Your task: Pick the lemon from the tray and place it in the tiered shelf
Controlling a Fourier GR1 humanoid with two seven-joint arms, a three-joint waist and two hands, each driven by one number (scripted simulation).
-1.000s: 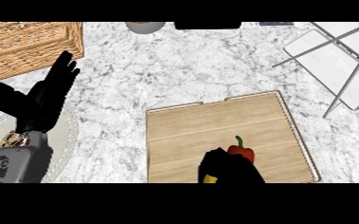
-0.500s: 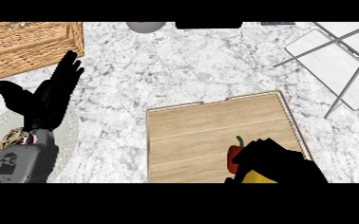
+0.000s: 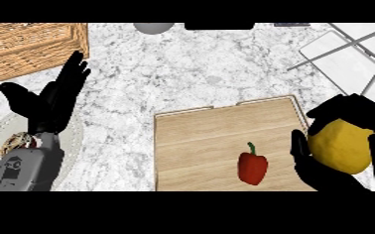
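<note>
The right hand curls round the lemon, just past the tray at its right edge: the pick looks done, the carry is in hand. Next comes a move to the shelf at upper right, whose tiers I cannot tell apart here; the left hand rests spread at the left

Black left hand and right hand, grey forearm

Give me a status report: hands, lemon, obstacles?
Right robot hand shut on lemon, past tray edge. Left robot hand open, resting left. Red pepper on tray, off the path to shelf.
</note>
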